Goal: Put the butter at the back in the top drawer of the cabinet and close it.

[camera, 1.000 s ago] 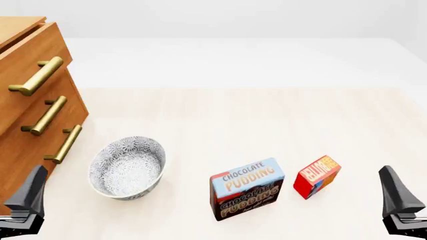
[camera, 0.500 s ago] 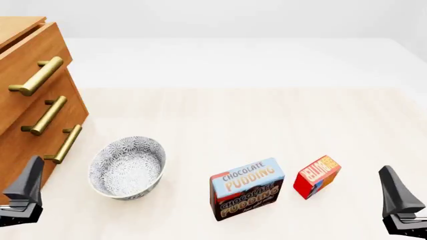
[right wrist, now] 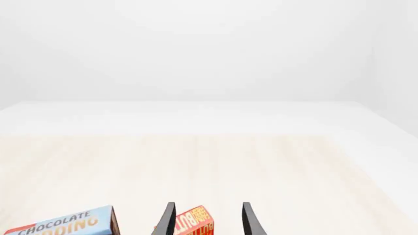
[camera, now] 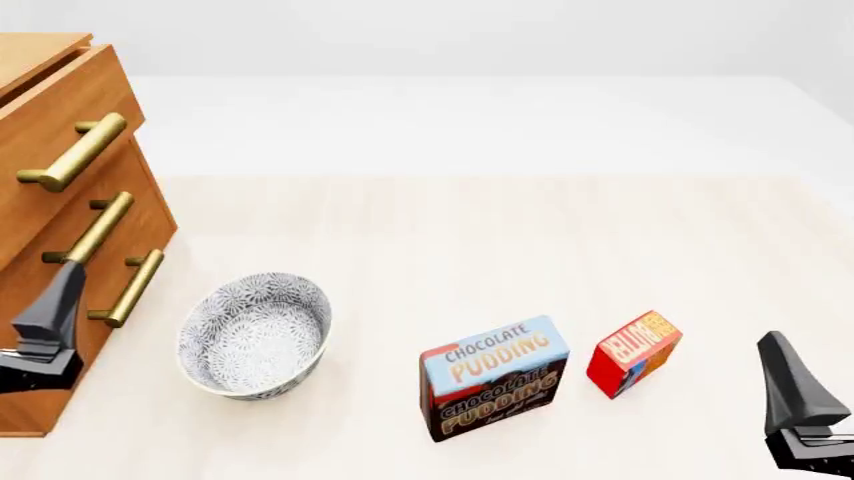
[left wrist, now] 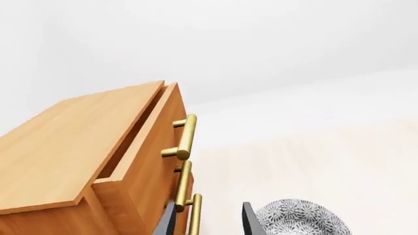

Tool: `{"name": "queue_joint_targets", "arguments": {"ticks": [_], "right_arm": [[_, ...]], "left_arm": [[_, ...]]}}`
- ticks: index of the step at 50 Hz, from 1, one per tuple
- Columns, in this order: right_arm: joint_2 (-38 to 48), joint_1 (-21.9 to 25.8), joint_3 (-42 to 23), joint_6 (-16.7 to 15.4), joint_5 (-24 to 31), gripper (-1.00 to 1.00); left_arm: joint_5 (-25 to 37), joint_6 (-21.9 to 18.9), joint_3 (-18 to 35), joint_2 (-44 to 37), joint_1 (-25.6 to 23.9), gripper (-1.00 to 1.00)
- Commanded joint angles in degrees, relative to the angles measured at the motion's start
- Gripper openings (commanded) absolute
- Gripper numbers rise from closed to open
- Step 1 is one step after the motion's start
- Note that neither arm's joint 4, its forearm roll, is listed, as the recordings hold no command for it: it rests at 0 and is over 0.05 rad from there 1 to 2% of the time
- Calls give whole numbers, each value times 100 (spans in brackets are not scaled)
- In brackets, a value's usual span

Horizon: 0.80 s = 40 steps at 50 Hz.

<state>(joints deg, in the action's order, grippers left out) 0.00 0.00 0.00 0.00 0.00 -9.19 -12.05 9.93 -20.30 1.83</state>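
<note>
The butter, a small red box with orange lettering, stands on the table at the right; in the right wrist view the butter shows at the bottom edge. My right gripper is open and empty, to the right of the butter near the front edge. The cabinet stands at the left. Its top drawer is slightly pulled out, and a gap shows behind the drawer front in the left wrist view. My left gripper is open and empty, close in front of the lower drawers.
A patterned grey bowl sits right of the cabinet. The Chocolate Pudding box stands between the bowl and the butter. Brass handles stick out from the three drawer fronts. The bowl's rim shows beside my left fingers.
My left gripper has risen and moved forward toward the cabinet's lower drawers. The right gripper, butter, bowl and pudding box have not moved.
</note>
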Motion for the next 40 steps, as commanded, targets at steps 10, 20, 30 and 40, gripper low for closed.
{"name": "queue_joint_targets", "arguments": {"ticks": [10,20,30,40], "right_arm": [[0,0,0,0,0,100],[0,0,0,0,0,100],[0,0,0,0,0,100],[0,0,0,0,0,100]], "left_arm": [[376,-999,527,-440,-261,100],[696,-1408,797,-456,-365,100],[764,-1840,978,-788,-370,100],[965,-2277,1190,-878,-420,100]]}}
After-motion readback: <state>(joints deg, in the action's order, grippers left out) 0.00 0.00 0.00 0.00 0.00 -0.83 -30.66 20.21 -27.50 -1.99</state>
